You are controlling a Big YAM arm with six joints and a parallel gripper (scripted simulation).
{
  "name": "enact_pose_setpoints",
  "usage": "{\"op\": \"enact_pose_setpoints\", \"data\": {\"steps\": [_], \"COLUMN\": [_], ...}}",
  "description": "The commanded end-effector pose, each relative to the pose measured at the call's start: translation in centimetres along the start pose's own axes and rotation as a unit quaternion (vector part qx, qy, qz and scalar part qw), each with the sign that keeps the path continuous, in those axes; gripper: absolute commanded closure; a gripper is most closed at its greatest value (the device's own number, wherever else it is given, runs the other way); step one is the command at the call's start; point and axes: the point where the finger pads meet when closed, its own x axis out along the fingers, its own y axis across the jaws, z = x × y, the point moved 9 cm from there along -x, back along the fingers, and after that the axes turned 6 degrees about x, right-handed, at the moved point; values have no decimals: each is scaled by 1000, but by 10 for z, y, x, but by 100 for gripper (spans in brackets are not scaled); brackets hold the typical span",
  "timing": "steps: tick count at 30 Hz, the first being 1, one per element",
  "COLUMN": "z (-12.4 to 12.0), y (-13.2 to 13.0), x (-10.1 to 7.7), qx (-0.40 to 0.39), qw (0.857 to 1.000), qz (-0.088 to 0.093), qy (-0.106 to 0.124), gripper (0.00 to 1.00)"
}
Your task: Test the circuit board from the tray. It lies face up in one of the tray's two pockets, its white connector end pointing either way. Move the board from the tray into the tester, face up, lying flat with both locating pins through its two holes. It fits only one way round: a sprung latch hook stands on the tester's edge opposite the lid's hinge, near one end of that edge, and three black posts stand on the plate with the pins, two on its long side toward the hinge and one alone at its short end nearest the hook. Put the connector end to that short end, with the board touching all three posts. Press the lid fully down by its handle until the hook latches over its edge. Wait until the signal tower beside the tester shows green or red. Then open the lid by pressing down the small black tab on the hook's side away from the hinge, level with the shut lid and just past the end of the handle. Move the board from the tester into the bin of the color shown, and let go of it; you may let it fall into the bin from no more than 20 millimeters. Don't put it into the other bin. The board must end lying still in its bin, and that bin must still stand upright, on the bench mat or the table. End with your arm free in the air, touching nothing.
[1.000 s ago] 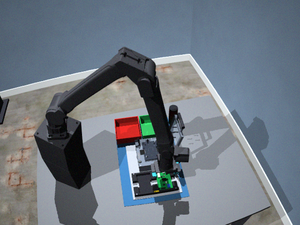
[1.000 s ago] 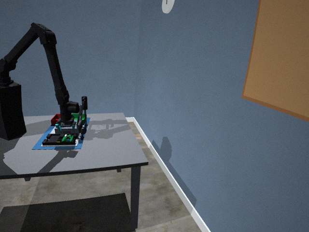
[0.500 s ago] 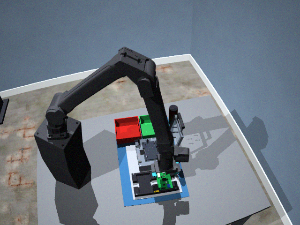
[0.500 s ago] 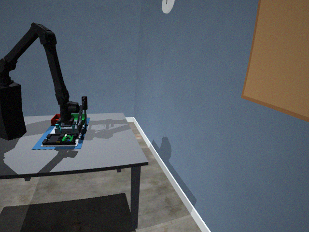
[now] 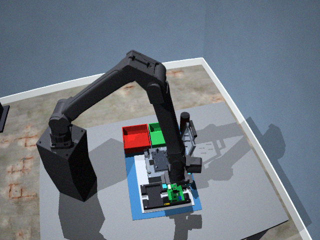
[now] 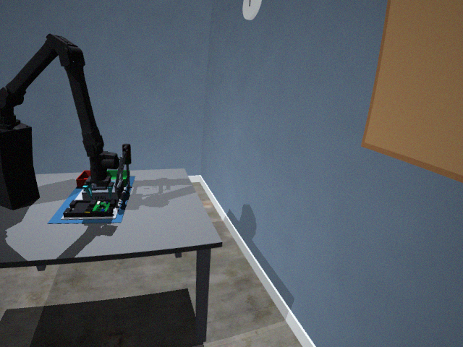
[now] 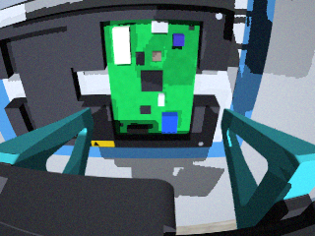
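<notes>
The green circuit board lies face up in the right pocket of the black tray. Its white connector end points toward the tester. My gripper is open and empty. It hangs straight above the board, its teal fingers apart on either side and clear of it. The tester's lid stands open. The dark signal tower shows no light.
A red bin and a green bin stand behind the tester. The tray and tester rest on a blue mat. The arm's base stands to the left. The table's right edge is near.
</notes>
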Motion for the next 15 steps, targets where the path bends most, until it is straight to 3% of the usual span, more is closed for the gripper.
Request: {"op": "enact_pose_setpoints", "data": {"steps": [1,6,15], "z": [-4,-7,-7], "y": [4,-3,0], "x": [7,11,31], "qx": [1,2,2], "qw": [1000,1000,1000], "qz": [3,-6,-6], "qy": [-1,0,0], "gripper": [8,8,8]}}
